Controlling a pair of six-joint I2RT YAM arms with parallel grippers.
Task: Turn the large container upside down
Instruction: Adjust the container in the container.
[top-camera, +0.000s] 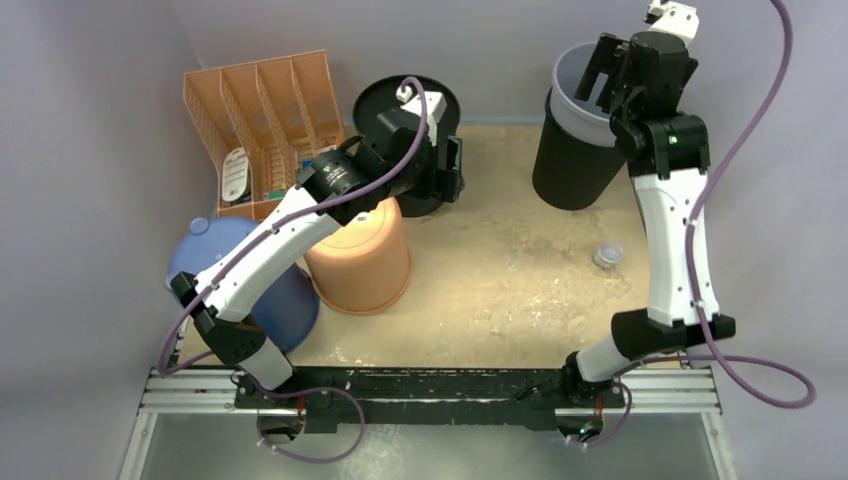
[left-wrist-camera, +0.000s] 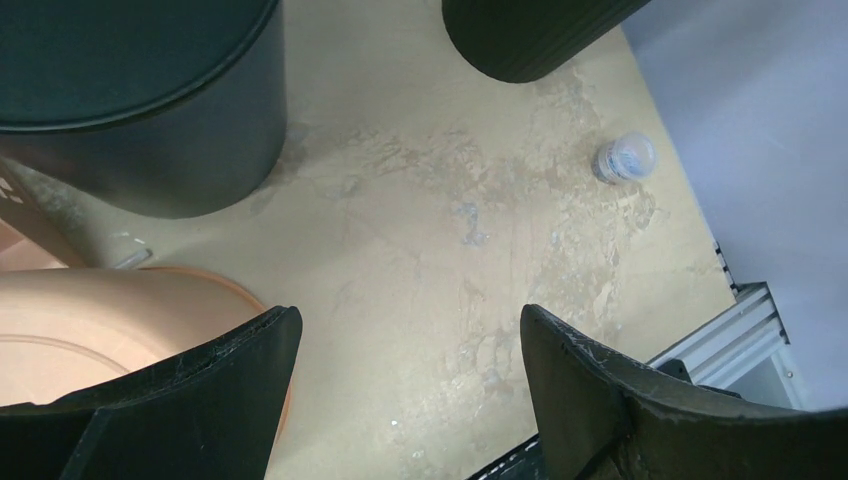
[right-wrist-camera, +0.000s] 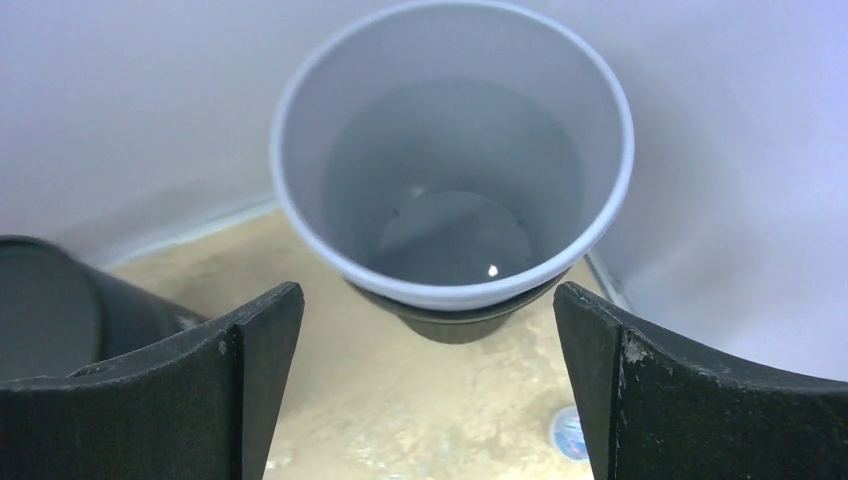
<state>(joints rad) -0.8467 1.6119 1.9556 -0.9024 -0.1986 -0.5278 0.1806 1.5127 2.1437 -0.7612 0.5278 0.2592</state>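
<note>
Overhead view of a sandy-coloured table (top-camera: 500, 290) with two arms bolted at its near edge. The right arm rises from its base and stretches straight toward the back right corner, with the wrist turned left; the right gripper (top-camera: 606, 76) hangs above the mouth of the large container (top-camera: 568, 165), fingers spread wide, pinching nothing. The container, pale grey and nested in a black one, stands upright against the back wall with its mouth up. The left arm slants up and to the right over a blue tub (top-camera: 200, 248) and an upturned orange bucket (top-camera: 365, 262); the left gripper (top-camera: 453, 168) sits beside a black tub (top-camera: 385, 98), fingers wide apart and empty. A small clear cup (top-camera: 607, 253) lies near the right arm; an orange file rack (top-camera: 262, 105) stands at the back left.
</note>
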